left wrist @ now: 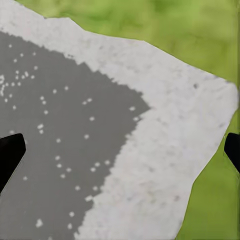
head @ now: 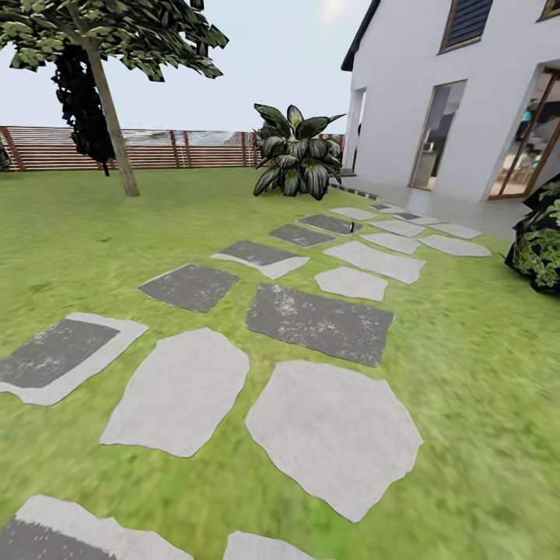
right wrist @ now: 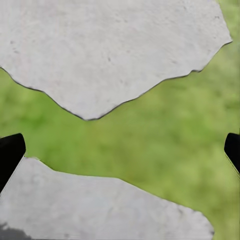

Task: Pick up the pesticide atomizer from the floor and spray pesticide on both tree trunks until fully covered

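Head view, ground: a path of stepping stones (head: 319,319) runs across the floor (head: 474,365), blurry green grass, toward a white house (head: 451,93).
Head view, boundary: a brown slatted fence (head: 155,148) closes off the garden behind.
Head view, tree: one tree (head: 109,101) stands at far left near the fence; trunk bare, grey-brown, leaning, leaves only up high.
Head view, other planting: a broad-leaved plant (head: 295,155) sits beside the house corner; it is not a target.
Head view, atomizer: a small dark object lies on a far stone, too small to identify; I cannot say where the atomizer is.

Left wrist view, left end effector (left wrist: 120,150): dark fingertips (left wrist: 10,155) at opposite edges, spread wide, nothing between them; a grey-centred stone below.

Right wrist view, right end effector (right wrist: 120,152): fingertips (right wrist: 10,155) likewise spread apart and empty, above grass between two pale stones.

Stage, judged: travelling; the pick-up is not yet begun.
Risk, judged: heading for the wrong object or plant, since the atomizer is unconfirmed.
Risk, judged: only one tall trunk is sighted, so the second tree could be missed.
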